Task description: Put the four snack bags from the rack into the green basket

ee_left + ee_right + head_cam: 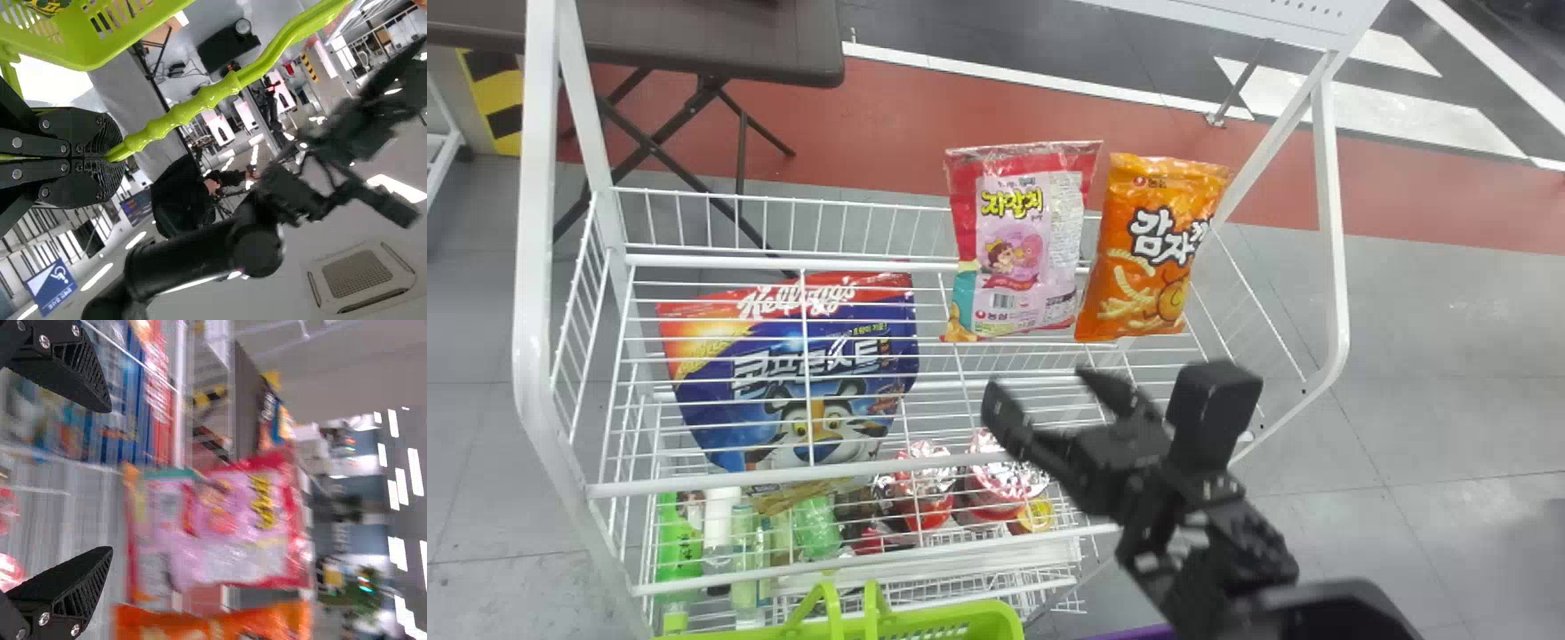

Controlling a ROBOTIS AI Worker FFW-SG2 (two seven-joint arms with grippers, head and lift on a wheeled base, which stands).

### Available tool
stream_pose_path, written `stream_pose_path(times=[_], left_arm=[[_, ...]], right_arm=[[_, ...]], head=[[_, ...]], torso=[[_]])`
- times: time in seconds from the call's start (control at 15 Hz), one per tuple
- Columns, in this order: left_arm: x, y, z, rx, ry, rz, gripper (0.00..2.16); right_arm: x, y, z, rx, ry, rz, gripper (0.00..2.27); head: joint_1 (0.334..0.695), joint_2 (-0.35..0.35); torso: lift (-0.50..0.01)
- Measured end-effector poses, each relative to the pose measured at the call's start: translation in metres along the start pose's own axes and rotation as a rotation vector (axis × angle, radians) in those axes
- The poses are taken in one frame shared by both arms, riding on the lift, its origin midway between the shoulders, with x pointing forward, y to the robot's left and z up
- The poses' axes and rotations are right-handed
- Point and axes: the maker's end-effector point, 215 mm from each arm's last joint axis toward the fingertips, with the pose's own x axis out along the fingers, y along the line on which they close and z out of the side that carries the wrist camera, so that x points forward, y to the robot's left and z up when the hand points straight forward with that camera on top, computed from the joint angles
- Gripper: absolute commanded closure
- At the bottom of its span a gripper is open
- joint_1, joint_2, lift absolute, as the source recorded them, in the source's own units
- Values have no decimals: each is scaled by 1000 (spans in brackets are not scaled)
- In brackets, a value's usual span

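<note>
The right claw stands open below the middle of the head view, towards 5 o'clock, its two fingers spread with no bag between them; it points towards 11 o'clock, over the white wire rack. From it the pink and red snack bag lies towards 12 o'clock, apart from its fingertips; the orange snack bag is just beside that one, towards 1 o'clock from the claw, its top leaning towards 1 o'clock; both bags stand near the rack's far rail. The blue bag, with a tiger on it, is at 8 to 9 o'clock from the head view's centre, behind the rack's near wires.

The left claw is closed on the handle of the green basket; the basket shows at the head view's bottom edge, between 6 and 7 o'clock; in the left wrist view something green and yellow lies in it, too cut off to name.

Lower in the rack are foil-topped cups towards 6 o'clock and bottles towards 8 o'clock; a dark folding table stands beyond the rack, between 10 and 11 o'clock.
</note>
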Motion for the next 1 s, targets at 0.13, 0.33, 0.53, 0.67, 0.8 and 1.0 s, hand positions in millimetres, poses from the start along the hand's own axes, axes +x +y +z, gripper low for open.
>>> stream_pose_path(times=[0.13,0.33,0.53,0.67,0.8,1.0], left_arm=[[0,1,0,0,5,4,2132],[-4,4,1,-1,2,12,2132],[-9,6,5,1,-8,20,2135],[-11,8,7,1,-11,24,2132],[-14,10,8,-4,-14,28,2132],[-15,10,9,-6,-16,28,2132]], right_arm=[[37,-20,17,-52,-30,-56,80],[89,-40,19,-75,-1,-99,80],[130,-47,3,-54,93,-98,623],[140,-42,-5,-37,129,-67,2118],[137,-33,-17,-25,155,-43,2169],[119,-16,-8,-40,93,-14,2196]], head=[[695,-350],[695,-350],[695,-350],[695,-350],[695,-350],[695,-350]], torso=[[-6],[-6],[-6],[-6],[-6],[-6]])
